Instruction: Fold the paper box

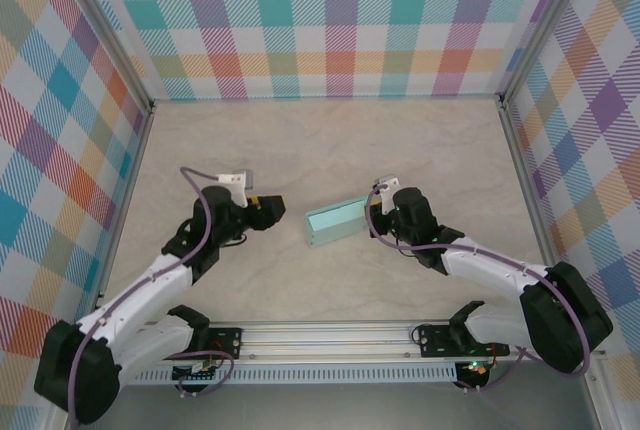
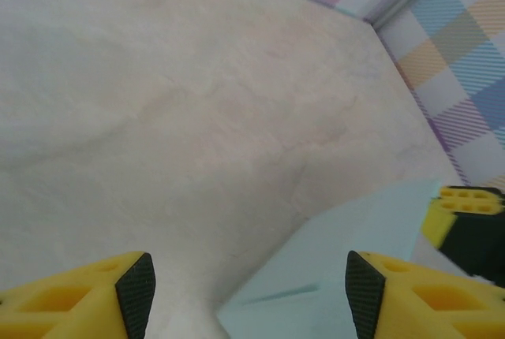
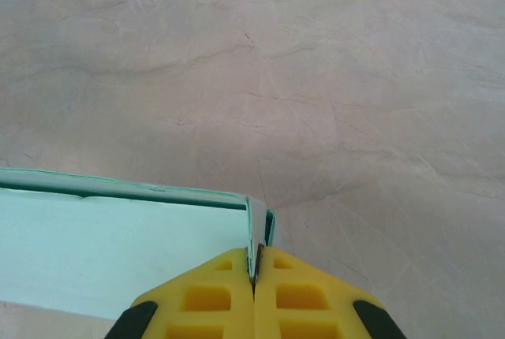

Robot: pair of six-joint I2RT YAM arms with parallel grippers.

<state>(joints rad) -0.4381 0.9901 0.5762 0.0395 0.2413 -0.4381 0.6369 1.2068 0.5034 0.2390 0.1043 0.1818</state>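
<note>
paper box [image 1: 336,222]: held above table [image 1: 300,150] | right tool [image 3: 254,268]: clamped on its end wall | left tool [image 2: 249,288]: apart

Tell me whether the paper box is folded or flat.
Folded: the paper box has raised walls around a shallow tray; the right gripper pinches its end wall.

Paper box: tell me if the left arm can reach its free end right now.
Probably yes. The left claw stands open just off the paper box's left end, with bare table between them. The right claw pinches only the opposite end wall.
</note>
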